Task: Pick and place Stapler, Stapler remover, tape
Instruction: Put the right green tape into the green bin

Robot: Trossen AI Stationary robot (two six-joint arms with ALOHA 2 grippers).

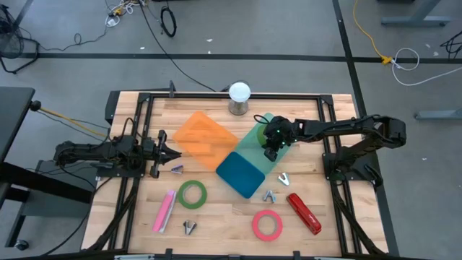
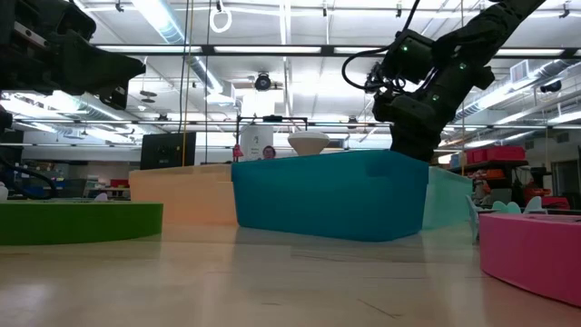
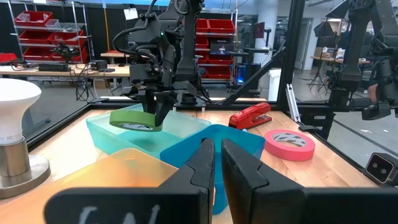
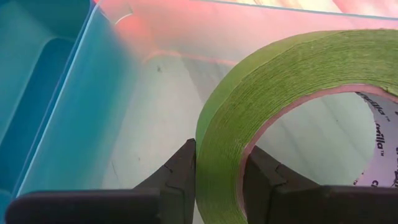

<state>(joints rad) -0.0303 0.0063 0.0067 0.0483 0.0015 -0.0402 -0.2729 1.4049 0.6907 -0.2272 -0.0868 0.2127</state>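
My right gripper (image 1: 272, 146) is shut on a green tape roll (image 3: 135, 119), over the pale teal bin (image 1: 254, 137). The roll also fills the right wrist view (image 4: 292, 68). A second green roll (image 1: 192, 193), a pink roll (image 1: 267, 224), a red stapler (image 1: 304, 213), a pink stapler (image 1: 164, 210) and several staple removers (image 1: 284, 178) lie on the table. My left gripper (image 1: 172, 152) is shut and empty at the table's left, level above the wood. My right gripper pinches the green roll's wall (image 4: 219, 155), one finger (image 4: 264, 177) inside the hole and one finger (image 4: 179, 174) outside. The fingers come from above, pointing down. The roll lies nearly flat below them, lifted clear above the pale teal bin's floor (image 3: 180, 127).
An orange bin (image 1: 206, 137) and a dark blue bin (image 1: 240, 173) stand beside the pale teal one in the table's middle. A light bulb on a stand (image 1: 239, 97) is at the far edge. A black frame (image 1: 216, 96) runs round the table.
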